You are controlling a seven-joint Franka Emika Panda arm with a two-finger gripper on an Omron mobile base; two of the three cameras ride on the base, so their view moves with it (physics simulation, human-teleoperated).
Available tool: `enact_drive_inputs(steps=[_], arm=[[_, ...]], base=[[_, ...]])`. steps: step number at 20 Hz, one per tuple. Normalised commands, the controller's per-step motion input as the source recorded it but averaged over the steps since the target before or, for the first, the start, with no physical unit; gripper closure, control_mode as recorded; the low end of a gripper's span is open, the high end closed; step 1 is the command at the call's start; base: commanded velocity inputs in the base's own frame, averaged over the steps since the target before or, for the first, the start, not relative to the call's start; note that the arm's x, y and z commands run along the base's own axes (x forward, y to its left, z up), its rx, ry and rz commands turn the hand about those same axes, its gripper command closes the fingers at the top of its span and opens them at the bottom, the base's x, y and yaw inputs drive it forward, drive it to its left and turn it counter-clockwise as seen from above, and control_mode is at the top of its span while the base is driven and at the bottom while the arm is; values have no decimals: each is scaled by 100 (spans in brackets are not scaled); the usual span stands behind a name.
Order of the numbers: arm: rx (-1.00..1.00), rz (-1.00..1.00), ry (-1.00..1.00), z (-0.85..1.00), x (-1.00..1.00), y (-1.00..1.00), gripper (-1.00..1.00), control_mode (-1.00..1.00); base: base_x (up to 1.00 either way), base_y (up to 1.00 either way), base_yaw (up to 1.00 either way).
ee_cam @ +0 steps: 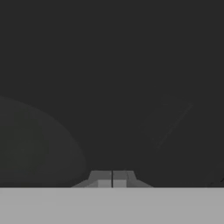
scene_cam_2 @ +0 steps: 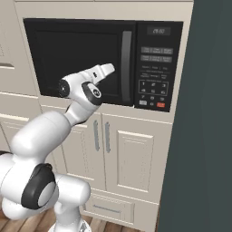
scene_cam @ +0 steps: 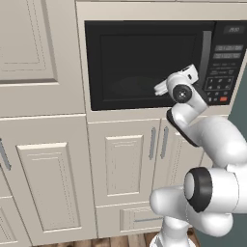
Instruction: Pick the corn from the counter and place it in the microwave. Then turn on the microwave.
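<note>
The microwave [scene_cam: 144, 62] [scene_cam_2: 81, 54] is a black built-in box whose dark glass door is closed. Its curved grey handle [scene_cam: 206, 58] [scene_cam_2: 126, 63] stands just left of the keypad [scene_cam: 224, 72] [scene_cam_2: 156, 77], which has a red button [scene_cam: 223, 99] [scene_cam_2: 160, 104]. My gripper [scene_cam: 194, 71] [scene_cam_2: 111, 68] [ee_cam: 112, 177] is shut with nothing between its fingers. It points at the lower right of the door glass [ee_cam: 131, 87], close to the handle. A faint round plate shape [ee_cam: 35, 140] shows behind the glass. The corn and the counter are out of view.
Cream panelled cabinet doors [scene_cam: 125, 159] [scene_cam_2: 136, 158] with grey handles sit below the microwave, above a drawer [scene_cam: 140, 219] [scene_cam_2: 108, 208]. A tall dark grey-green panel [scene_cam_2: 206, 136] stands close on the right. Wooden floor [scene_cam: 120, 241] lies at the bottom.
</note>
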Motion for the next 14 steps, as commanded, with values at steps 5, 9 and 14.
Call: enact_drive_inputs(steps=[5,9,14], arm=[[1,10,0,9,-1,0,100,-100],[0,10,0,10,-17,0,100,-100],[0,9,3,14,-32,0,100,-100]], base=[[0,0,0],[0,0,0],[0,0,0]])
